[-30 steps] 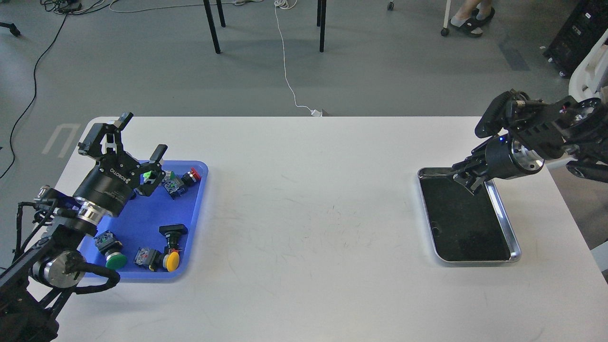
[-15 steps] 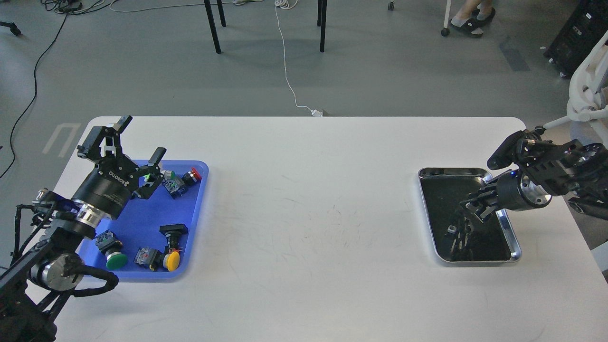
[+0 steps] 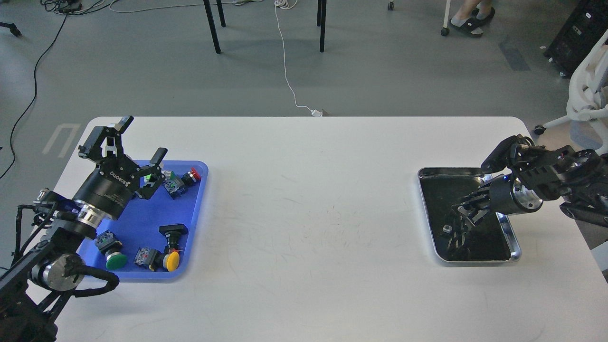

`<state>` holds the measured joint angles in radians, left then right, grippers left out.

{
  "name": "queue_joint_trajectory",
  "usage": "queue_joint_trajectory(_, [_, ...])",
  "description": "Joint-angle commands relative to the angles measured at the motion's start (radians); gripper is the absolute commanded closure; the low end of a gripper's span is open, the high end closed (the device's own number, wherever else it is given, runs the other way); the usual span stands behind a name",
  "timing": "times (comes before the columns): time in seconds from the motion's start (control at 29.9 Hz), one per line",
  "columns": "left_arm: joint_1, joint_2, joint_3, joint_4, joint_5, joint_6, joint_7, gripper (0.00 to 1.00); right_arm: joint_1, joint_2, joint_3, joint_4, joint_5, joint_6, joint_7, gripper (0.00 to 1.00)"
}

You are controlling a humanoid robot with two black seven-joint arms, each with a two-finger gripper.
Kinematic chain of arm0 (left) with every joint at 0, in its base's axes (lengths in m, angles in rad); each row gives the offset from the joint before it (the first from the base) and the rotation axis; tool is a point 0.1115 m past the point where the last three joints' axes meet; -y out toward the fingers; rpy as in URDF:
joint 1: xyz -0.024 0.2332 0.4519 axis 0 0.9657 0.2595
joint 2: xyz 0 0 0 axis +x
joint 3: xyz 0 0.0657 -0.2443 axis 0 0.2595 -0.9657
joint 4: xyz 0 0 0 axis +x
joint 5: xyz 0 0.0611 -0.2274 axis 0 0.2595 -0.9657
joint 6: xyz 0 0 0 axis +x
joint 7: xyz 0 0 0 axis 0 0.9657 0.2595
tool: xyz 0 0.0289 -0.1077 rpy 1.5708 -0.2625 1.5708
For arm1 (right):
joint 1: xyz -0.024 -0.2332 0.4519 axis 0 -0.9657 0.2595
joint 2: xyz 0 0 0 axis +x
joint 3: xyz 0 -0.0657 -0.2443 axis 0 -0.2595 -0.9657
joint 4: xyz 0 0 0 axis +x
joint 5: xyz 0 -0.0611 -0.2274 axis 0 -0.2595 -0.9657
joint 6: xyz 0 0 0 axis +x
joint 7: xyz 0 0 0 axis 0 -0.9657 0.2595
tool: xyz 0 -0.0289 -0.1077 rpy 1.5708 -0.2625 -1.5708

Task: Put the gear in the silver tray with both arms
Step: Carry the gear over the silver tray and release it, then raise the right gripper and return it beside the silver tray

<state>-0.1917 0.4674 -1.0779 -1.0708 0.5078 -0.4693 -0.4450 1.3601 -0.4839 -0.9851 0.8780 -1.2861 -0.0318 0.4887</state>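
The silver tray (image 3: 476, 261) lies at the right of the white table, its dark bottom mirroring my right arm. My right gripper (image 3: 464, 212) hangs low over the tray's middle, fingers pointing down-left. It is dark against the dark bottom, so its jaws cannot be told apart. A small grey spot (image 3: 446, 229) shows in the tray under it; I cannot tell whether it is a part or a reflection. My left gripper (image 3: 142, 137) is open and empty, above the far left corner of the blue tray (image 3: 197, 223). I see no toothed gear.
The blue tray holds several push-button switches: a green one (image 3: 115, 260), a yellow one (image 3: 171, 260), a red one (image 3: 193, 175) and a black one (image 3: 173, 231). A white chair base (image 3: 586, 102) stands beyond the table's right end.
My right gripper has come down from the tray's far edge to low over its middle, and the arm has swung lower. The left arm has hardly moved.
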Motion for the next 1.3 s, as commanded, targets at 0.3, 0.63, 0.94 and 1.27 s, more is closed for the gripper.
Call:
queue_joint_trajectory(0.3, [0.000,0.000,-0.001,-0.001,0.000,0.000,0.000,0.02,0.002,-0.007,0.002,0.004,0.005,0.009,0.000,0.27])
queue_joint_trajectory(0.63, [0.000,0.002,-0.001,0.000,0.000,0.000,-0.008,0.02,0.021,-0.162,0.339,0.177,0.356,0.013,0.000,0.04])
queue_joint_trajectory(0.94, [0.000,0.002,0.003,0.000,0.001,-0.009,-0.014,0.02,-0.235,-0.232,0.759,0.248,0.882,0.015,0.000,0.04])
queue_joint_trajectory(1.27, [-0.037,0.010,0.010,-0.001,0.105,-0.006,-0.023,0.02,-0.625,-0.182,1.172,0.234,1.217,0.242,0.000,0.03])
